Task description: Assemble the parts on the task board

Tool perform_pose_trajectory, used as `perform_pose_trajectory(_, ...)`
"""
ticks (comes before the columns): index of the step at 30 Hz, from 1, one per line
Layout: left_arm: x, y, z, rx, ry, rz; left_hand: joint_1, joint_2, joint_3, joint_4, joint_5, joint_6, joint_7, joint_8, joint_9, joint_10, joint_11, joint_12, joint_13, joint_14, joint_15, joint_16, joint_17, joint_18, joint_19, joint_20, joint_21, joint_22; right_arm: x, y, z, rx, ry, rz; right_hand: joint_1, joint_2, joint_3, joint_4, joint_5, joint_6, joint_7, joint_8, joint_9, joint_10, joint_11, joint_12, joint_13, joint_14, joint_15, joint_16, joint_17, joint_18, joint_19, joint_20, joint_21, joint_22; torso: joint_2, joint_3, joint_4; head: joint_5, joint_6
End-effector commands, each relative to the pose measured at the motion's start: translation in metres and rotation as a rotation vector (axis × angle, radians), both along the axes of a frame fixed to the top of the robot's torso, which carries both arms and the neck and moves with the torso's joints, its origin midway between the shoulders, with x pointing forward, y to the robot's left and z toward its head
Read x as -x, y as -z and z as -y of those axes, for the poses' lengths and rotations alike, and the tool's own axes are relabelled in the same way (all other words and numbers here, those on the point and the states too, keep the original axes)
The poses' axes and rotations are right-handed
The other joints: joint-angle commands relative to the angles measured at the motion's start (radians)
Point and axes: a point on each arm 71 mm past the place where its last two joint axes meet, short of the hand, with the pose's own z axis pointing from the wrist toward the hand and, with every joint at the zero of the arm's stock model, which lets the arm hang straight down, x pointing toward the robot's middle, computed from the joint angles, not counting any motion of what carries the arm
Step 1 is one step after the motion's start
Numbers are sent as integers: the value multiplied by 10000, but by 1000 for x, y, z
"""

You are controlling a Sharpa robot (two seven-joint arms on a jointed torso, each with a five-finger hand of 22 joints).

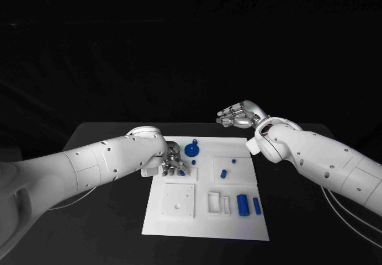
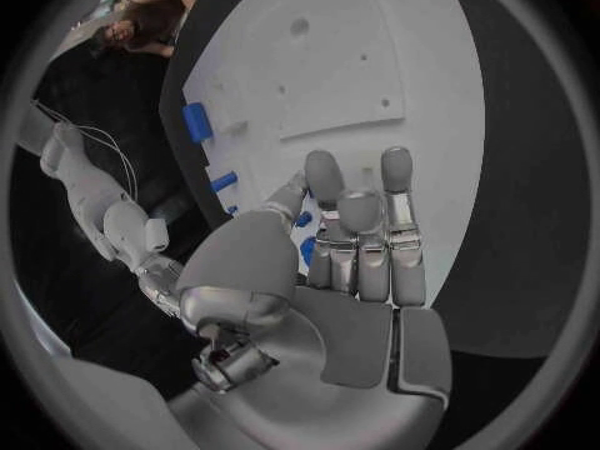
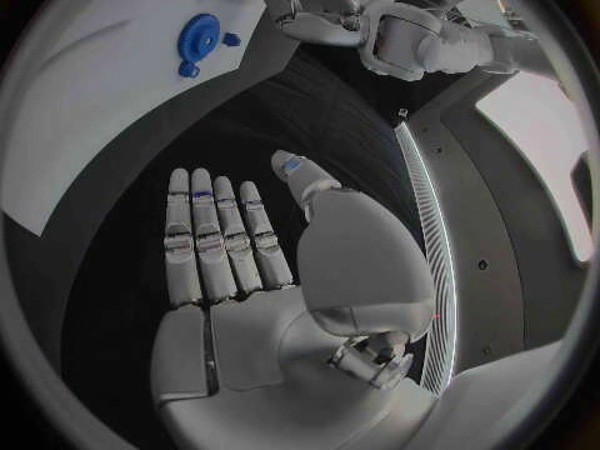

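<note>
Board, white and rectangular, carries blue parts.

Black table, matte and dark; carrying one white task board at its middle, flat, long side running away from the robot; thin pale cables trailing over the right edge, another cable at the left side beside the board.

left robot hand lowered (contents unclear) | right robot hand raised, empty
</note>
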Motion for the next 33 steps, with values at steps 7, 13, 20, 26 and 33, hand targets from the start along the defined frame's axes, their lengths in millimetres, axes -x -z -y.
perform_pose_trajectory(7,-2,2,-4,100,-388,302,-157,-1672,-786,1353,-557,1826,-1327,-13,-284,170,-295,-89,-31,-60,10,-51,-1,-153,50,14,-203,154,0,0,0,21,-85,-6,24,28,-84,22,39,-159,37,16,-11,-91,23,-31,-9,-72,3,-45,-17,167,-86,27,45,-15,3,-12,8,-37,17)
perform_pose_trajectory(13,-3,1,-6,200,-488,403,227,-2385,-815,2635,-589,1893,-1329,0,-324,172,-289,-69,-105,-87,-13,-42,68,-153,65,-12,-247,167,0,0,1,19,-82,-15,32,27,-99,26,49,-210,54,15,-13,-100,26,-30,-9,-77,6,-43,-16,167,-93,31,45,-15,4,-8,-10,-21,24)
perform_pose_trajectory(20,-3,0,-12,315,-634,455,360,-2520,-1087,3061,-587,1889,-1324,1,-333,171,-286,-57,-163,-80,-14,-79,102,-153,77,-11,-276,169,1,1,2,19,-58,-25,33,24,-122,34,55,-254,66,12,-15,-105,29,-31,-9,-80,7,-44,-17,168,-94,32,47,-14,0,-13,12,-49,17)
perform_pose_trajectory(26,-3,-9,-16,798,-922,365,382,-2430,-1296,3148,-585,1860,-1315,-8,-340,170,-282,-62,-190,-82,-14,-104,114,-153,82,-15,-295,167,1,2,4,27,-21,-33,33,24,-122,34,55,-254,66,12,-15,-105,29,-31,-9,-80,7,-44,-17,168,-94,32,47,-14,-13,-11,30,-47,58)
perform_pose_trajectory(33,-8,-30,-24,1337,-1353,354,350,-1637,-1282,2137,-188,1036,-1040,-40,-2145,122,-136,-406,-147,-301,51,-233,56,-153,-6,12,-387,159,1,2,6,39,17,-40,38,27,-137,41,61,-259,70,13,-14,-103,30,-31,-9,-82,8,-43,-17,169,-97,33,48,-14,-10,-10,11,-32,140)
